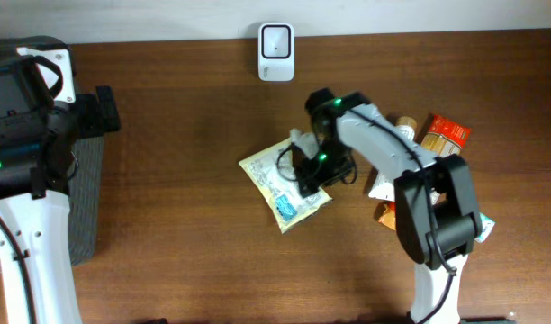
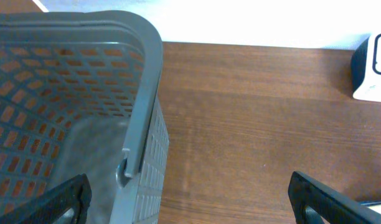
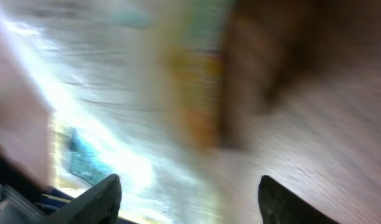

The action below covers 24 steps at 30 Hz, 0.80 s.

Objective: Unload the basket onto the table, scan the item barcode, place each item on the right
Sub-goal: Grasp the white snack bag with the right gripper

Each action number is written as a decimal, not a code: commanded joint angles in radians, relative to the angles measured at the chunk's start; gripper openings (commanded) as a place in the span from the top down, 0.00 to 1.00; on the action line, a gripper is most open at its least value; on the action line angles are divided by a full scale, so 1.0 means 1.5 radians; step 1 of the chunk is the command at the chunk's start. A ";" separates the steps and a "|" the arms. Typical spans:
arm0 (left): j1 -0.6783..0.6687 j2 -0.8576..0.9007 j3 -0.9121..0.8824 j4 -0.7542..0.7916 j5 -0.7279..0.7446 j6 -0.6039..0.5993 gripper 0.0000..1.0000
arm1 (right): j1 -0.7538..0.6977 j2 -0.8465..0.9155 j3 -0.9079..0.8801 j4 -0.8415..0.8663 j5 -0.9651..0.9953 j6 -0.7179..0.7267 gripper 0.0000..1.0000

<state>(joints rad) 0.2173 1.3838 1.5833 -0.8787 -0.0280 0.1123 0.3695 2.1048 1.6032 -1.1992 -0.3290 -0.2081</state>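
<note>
The packet (image 1: 277, 184), pale yellow with blue print, lies flat near the middle of the table (image 1: 185, 243), tilted on a diagonal. My right tool (image 1: 313, 171) is down over the packet's right-hand edge. In the right wrist view everything is smeared, but I can make out both dark fingers (image 3: 97, 199) standing apart, with the packet's bright wrapper and some bare wood between them. I read that tool as open. I cannot tell whether either finger touches the wrapper.

The white scanner (image 1: 275, 51) sits at the far edge of the table, well apart from the packet and the right tool.

My left tool (image 2: 189, 186) hangs at the left side with its fingers spread wide and the side of a basket and some table in view between them. Just beside it is the grey basket (image 2: 150, 74). The part of its inside that I can see shows a mesh wall and a grey floor.

To the right of the right arm is an orange box (image 1: 445, 133) among a few other packs, which the arm partly hides.
</note>
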 commanded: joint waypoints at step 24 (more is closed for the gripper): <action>0.001 -0.003 0.006 0.001 -0.004 0.007 0.01 | 0.151 -0.038 -0.050 0.071 0.178 0.319 0.47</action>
<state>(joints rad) 0.2173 1.3838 1.5833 -0.8787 -0.0277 0.1123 0.6319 2.0510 1.5200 -1.0920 -0.0231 0.3302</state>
